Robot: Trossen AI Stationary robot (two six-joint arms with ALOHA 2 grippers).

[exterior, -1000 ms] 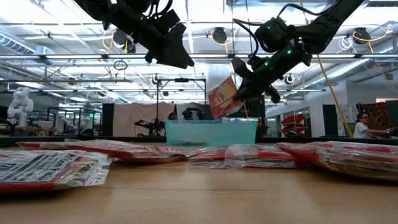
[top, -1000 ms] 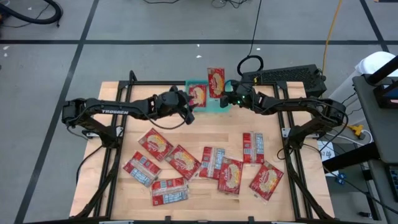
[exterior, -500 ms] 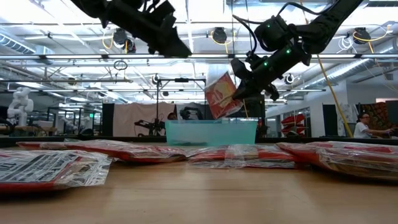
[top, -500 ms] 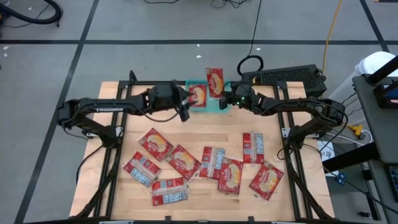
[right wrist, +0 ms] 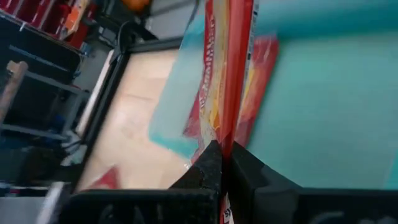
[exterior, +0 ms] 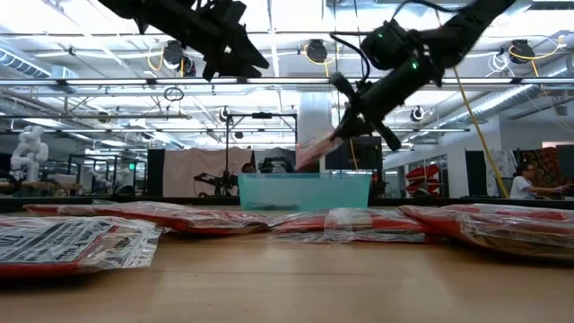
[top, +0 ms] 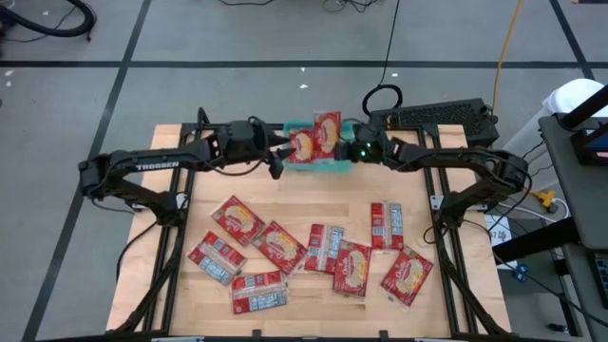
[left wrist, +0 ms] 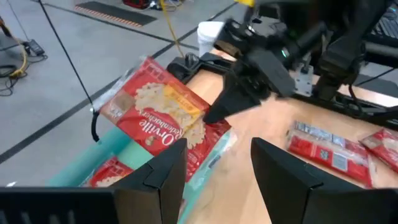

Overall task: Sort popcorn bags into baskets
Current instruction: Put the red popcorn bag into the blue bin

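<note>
Here, the scene by parts:

Right gripper: over the far middle of the table, just right of the teal basket, fingers clamped together on the edge of one popcorn bag.

Held popcorn bag: red face up in the high view, hanging above the right half of the basket; in the right wrist view it stands edge-on between the two dark fingertips, with the teal floor behind it.

Teal basket: at the far edge of the table, midway between the arms; in the low view its pale wall rises behind the loose bags.

Bag in basket: lies flat in the left half of the tray, red side up, partly under the held one as seen from the left wrist.

Left gripper: raised just left of the basket, fingers apart and holding nothing; the left wrist view shows both dark fingers partly open.

Loose popcorn bags: eight or so scattered flat across the near half of the table, half red side up, half showing pale backs.

Table: light wood.
</note>
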